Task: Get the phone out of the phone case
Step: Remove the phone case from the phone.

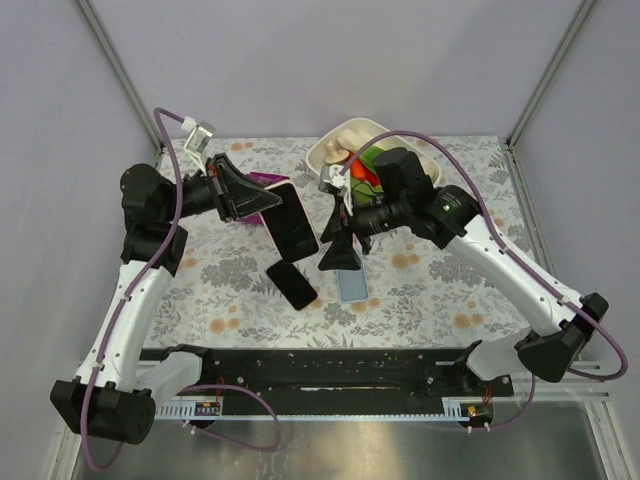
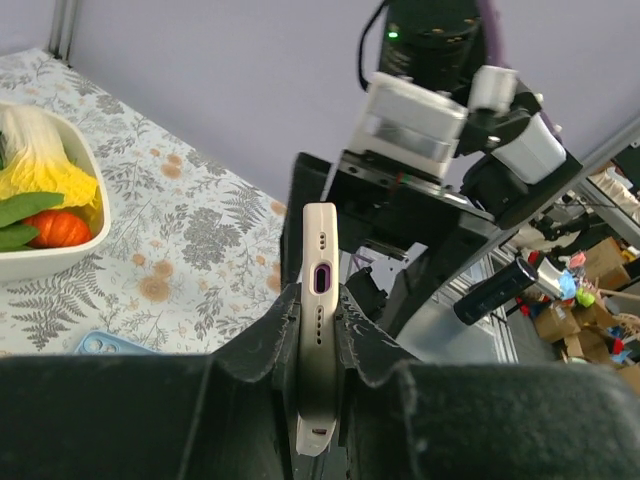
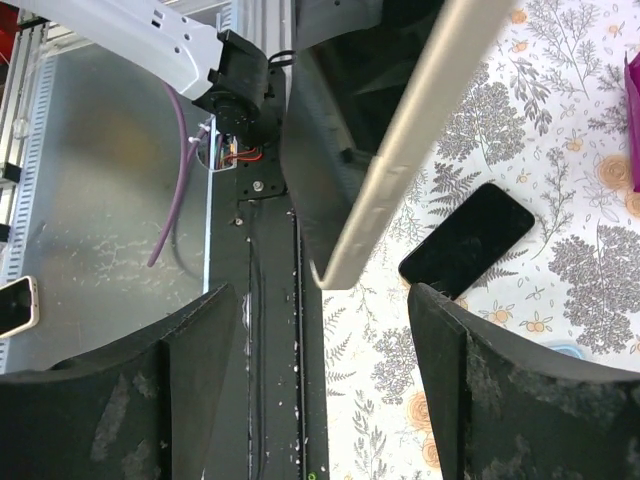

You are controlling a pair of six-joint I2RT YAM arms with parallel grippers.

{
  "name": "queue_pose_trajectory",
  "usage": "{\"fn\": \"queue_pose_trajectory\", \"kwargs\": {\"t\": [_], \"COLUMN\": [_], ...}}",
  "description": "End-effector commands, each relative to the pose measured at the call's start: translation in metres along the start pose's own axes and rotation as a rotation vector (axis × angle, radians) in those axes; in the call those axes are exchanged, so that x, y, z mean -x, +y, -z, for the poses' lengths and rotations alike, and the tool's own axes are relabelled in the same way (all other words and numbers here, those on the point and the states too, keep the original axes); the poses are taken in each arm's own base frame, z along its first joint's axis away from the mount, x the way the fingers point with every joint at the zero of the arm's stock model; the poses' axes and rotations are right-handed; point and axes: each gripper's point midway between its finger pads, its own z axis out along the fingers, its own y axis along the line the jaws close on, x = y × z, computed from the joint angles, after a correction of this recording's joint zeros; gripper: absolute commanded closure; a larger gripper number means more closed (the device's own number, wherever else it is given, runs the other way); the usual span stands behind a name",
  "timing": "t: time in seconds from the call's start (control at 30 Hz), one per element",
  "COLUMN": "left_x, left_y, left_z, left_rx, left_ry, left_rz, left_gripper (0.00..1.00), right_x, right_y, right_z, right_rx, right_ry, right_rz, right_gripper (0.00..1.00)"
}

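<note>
1. Left gripper (image 1: pixel 264 203): the jaws are closed narrow on the phone (image 1: pixel 297 228). In the left wrist view the two black fingers (image 2: pixel 268 345) press on the phone's (image 2: pixel 320 330) two flat faces, with its pale edge and port slot standing up between them.
2. Phone position: it is held clear of the table (image 1: pixel 430 290), dark screen facing up in the top view, between the two arms. One end is in the left gripper and the other end points toward the right gripper (image 1: pixel 338 243).
3. Right gripper: the jaws stand wide. In the right wrist view the fingers (image 3: pixel 190 370) are well apart at either side of the frame. The pale edge of the phone (image 3: pixel 400 160) ends just beyond the gap and touches neither finger.
4. Phone case (image 1: pixel 352 286): light blue, it lies flat on the table below the right gripper, apart from the phone. A corner of it (image 2: pixel 105 345) shows in the left wrist view.
5. Second phone (image 1: pixel 292 284): smaller and dark, it lies flat on the table just beside the phone case, also seen in the right wrist view (image 3: pixel 468 240).
6. Bowl (image 1: pixel 335 135): white, holding green, orange and pale items, it sits at the far side of the table behind the right gripper.
7. Purple object (image 1: pixel 262 178): it lies on the table under the left gripper; what it is cannot be told.
</note>
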Motion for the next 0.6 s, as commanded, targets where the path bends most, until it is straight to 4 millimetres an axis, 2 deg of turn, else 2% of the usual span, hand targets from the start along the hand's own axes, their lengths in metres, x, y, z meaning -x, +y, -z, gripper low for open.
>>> {"fn": "queue_pose_trajectory", "kwargs": {"t": [0.0, 0.2, 0.33, 0.4, 0.43, 0.57], "left_x": [0.02, 0.017, 0.015, 0.015, 0.016, 0.019], "left_y": [-0.044, -0.048, -0.046, -0.045, -0.046, -0.047], "left_z": [0.005, 0.003, 0.003, 0.003, 0.003, 0.002], "left_rx": [-0.089, -0.102, -0.096, -0.095, -0.095, -0.092], "left_ry": [-0.014, 0.004, 0.01, 0.01, 0.008, 0.001], "left_rz": [-0.201, -0.22, -0.225, -0.221, -0.224, -0.22], "left_gripper": [1.0, 1.0, 1.0, 1.0, 1.0, 1.0], "right_x": [0.022, 0.023, 0.023, 0.022, 0.021, 0.018], "right_y": [-0.006, -0.001, 0.002, 0.003, 0.002, 0.009], "right_z": [0.001, -0.01, -0.012, -0.013, -0.013, -0.013], "right_rx": [-0.015, 0.065, 0.097, 0.11, 0.114, 0.149], "right_ry": [-0.051, -0.052, -0.052, -0.049, -0.05, -0.051], "right_rz": [-0.026, -0.066, -0.068, -0.069, -0.066, -0.053], "right_gripper": [0.22, 0.31, 0.44, 0.56, 0.59, 0.86]}}
